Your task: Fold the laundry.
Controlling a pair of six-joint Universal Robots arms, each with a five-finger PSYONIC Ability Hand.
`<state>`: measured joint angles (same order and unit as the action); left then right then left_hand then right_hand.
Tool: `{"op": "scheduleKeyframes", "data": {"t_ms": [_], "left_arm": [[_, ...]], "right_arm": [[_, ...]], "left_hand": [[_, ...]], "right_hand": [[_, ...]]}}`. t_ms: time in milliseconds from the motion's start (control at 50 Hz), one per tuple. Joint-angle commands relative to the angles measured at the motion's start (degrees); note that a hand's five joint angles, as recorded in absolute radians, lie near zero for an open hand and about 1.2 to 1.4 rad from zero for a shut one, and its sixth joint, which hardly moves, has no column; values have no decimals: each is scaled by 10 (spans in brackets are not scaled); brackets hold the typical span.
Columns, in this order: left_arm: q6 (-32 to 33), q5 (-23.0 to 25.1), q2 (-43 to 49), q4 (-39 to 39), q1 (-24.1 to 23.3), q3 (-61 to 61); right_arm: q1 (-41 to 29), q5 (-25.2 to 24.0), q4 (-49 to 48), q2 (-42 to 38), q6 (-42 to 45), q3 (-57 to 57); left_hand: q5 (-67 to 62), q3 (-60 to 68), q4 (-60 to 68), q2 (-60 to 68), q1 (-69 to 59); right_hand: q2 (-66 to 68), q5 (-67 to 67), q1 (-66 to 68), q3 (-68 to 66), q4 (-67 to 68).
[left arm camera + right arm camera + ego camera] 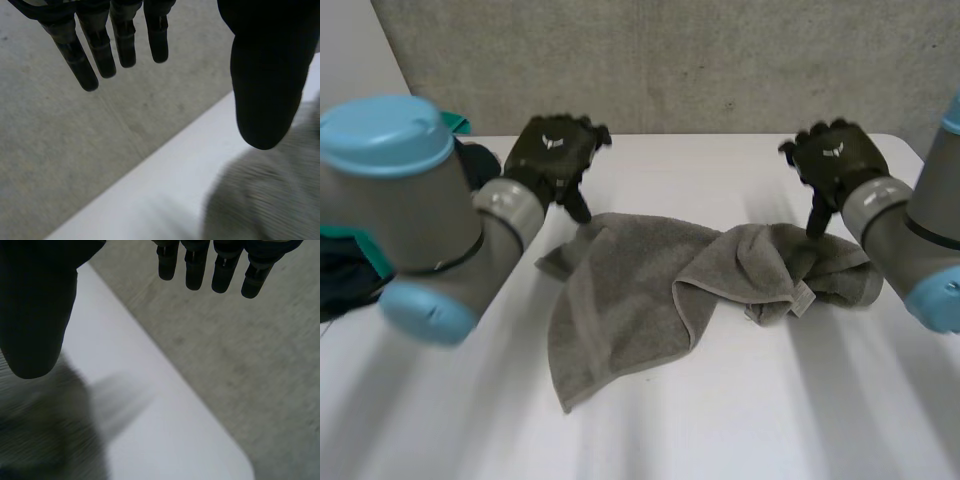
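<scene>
Towel (640,290), grey, lies crumpled mid-table (720,430): one flap is flung over the middle, the right end is bunched, and the near edge sags towards the robot. No neat fold is visible, so my read is the task is at its start, with spreading flat and all the folds left to do.

Left hand (552,152) hangs over the towel's far left corner, thumb pointing down just beside the cloth edge. In the left wrist view its fingers (100,55) are straight and spread, thumb (265,90) well apart, nothing pinched, with towel (265,200) beneath the thumb.

Right hand (835,160) is over the bunched far right end, though whether its thumb tip touches the cloth can't be told for sure. In the right wrist view its fingers (195,270) are straight, thumb (35,315) wide, holding nothing, with towel (40,435) under the thumb.

Pile of dark and teal clothes (342,275) sits at the table's left edge behind the left arm, well apart from the towel.
</scene>
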<state>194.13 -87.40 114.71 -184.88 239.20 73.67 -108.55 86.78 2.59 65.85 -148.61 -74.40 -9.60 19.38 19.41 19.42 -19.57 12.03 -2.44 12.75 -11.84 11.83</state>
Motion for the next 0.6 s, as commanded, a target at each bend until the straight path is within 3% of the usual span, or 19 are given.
{"op": "scheduleKeyframes", "data": {"t_ms": [20, 180, 260, 440, 520, 600], "left_arm": [[-3, -8, -115, 6, -30, 216], [-1, -6, -123, -49, -46, 351], [3, -15, -87, -95, -46, 365], [5, -39, -39, -109, -46, 360], [5, -41, -36, -116, -47, 360], [5, -45, -34, -117, -47, 355]], "right_arm": [[7, -15, 115, 28, -69, -78], [20, -59, 49, 30, -147, -169], [19, -61, -6, 28, -186, -187], [13, -64, -27, -27, -265, -162], [9, -61, -55, -44, -265, -153], [7, -59, -86, -63, -259, -145]], "left_hand": [[-71, 73, 73, 73, -71], [-61, 63, 63, 63, -61], [-61, 63, 63, 63, -61], [-56, 58, 58, 58, -56], [-63, 65, 64, 64, -63], [-78, 80, 80, 79, -78]], "right_hand": [[33, -29, 25, -35, 35], [44, -40, 37, -46, 46], [44, -40, 37, -46, 46], [60, -55, 52, -61, 61], [219, -215, 212, -221, 221], [468, -464, 461, -470, 470]]}}
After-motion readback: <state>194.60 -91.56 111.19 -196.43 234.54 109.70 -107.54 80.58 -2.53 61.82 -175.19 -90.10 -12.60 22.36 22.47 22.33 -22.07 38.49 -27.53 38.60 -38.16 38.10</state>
